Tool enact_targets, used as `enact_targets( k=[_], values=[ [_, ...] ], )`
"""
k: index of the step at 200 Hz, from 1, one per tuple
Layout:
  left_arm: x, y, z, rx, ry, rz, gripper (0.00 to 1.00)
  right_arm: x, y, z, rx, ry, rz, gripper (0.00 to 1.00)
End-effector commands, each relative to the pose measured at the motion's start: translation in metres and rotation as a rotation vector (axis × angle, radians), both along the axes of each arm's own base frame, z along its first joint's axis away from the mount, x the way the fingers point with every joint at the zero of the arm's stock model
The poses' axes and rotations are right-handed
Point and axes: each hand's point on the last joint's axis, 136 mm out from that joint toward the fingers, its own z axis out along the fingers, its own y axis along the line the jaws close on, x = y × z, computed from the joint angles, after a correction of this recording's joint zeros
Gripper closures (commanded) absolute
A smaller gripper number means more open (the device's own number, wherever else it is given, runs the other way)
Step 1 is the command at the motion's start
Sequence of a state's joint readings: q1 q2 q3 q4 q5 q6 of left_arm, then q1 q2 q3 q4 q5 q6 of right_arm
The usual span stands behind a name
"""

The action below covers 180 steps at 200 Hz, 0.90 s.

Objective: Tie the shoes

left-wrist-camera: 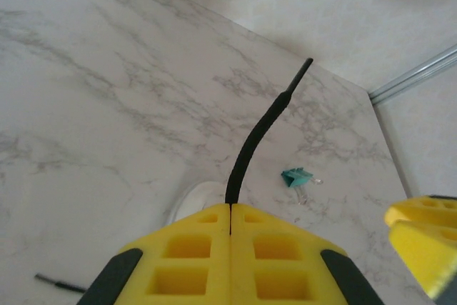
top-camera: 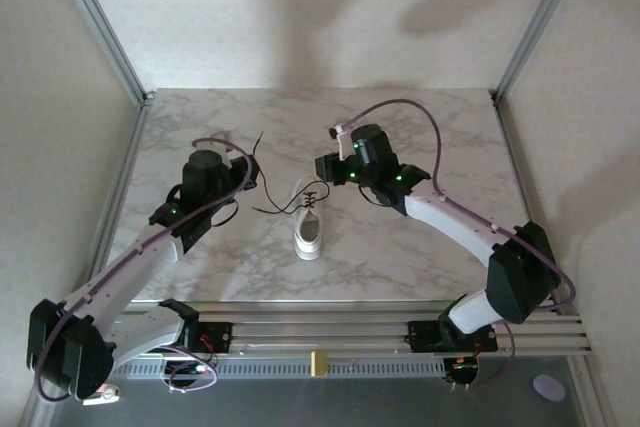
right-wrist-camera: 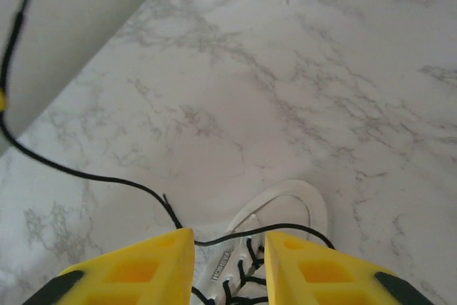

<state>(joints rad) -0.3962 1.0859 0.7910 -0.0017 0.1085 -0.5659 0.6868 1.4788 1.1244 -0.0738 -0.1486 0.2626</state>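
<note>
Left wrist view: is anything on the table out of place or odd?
Yes. A tiny green object lies on the marble table, beside the black lace that the left hand pinches. It looks stray, no part of the sneaker.

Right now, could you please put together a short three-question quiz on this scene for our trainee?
1. True or false: the left end effector is shut on a black lace.
2. What lies right under the open right end effector? A) a white sneaker B) a roll of tape C) a cup
3. Fill in: the small object lying on the marble table beyond the left end effector is ____ in colour.

Key: 1 true; 2 A; 3 green.
</note>
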Motion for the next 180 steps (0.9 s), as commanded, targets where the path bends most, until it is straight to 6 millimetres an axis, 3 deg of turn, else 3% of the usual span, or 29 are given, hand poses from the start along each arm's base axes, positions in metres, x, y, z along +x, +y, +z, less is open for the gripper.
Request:
enact_targets(
  k=[1,22,47,108,144,180],
  values=[
    [0.016,-0.007,0.025,0.042,-0.069,-0.014,1.00,-0.019,0.013,0.011,0.084,0.013,0.116,0.69],
    [0.032,-0.015,0.026,0.078,-0.049,-0.028,1.00,-0.012,0.005,0.009,0.062,0.000,0.060,0.69],
    [0.053,-0.030,0.011,0.128,0.022,-0.079,1.00,0.007,-0.018,0.000,0.017,0.036,-0.076,0.70],
    [0.082,-0.088,0.000,0.179,-0.025,-0.374,1.00,0.025,-0.049,0.023,0.236,0.096,-0.108,0.61],
    [0.085,-0.127,-0.004,0.240,-0.075,-0.571,1.00,0.032,-0.036,0.036,0.327,0.160,-0.023,0.47],
    [0.081,-0.143,-0.007,0.289,-0.085,-0.632,1.00,0.057,-0.031,0.032,0.392,0.225,-0.094,0.38]
  ],
)
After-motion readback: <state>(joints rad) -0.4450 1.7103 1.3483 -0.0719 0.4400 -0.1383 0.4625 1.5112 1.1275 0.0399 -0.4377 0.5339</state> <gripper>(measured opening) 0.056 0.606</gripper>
